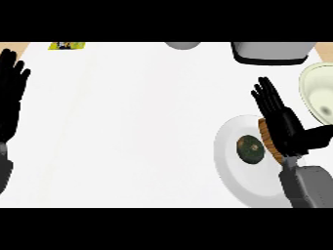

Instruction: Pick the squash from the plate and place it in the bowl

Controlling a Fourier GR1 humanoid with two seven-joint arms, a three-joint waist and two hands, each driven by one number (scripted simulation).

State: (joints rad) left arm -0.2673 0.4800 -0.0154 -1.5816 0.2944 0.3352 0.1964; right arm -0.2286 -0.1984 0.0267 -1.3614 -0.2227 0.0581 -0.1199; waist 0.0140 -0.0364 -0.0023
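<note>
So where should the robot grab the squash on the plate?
Probably around its round sides, coming down from above. The squash is small and lies low on the plate, dark top facing up. The open right hand is right beside it, so that hand seems handiest.

The robot has two hands, and both are fully black with a slightly glossy surface. The left hand [3,97] has long, slim fingers and a dark wrist part below it. The right hand [284,122] has the same black fingers and a thick thumb. Each hand is joined to a grey forearm with a smooth, boxy shell and rounded edges.
</note>
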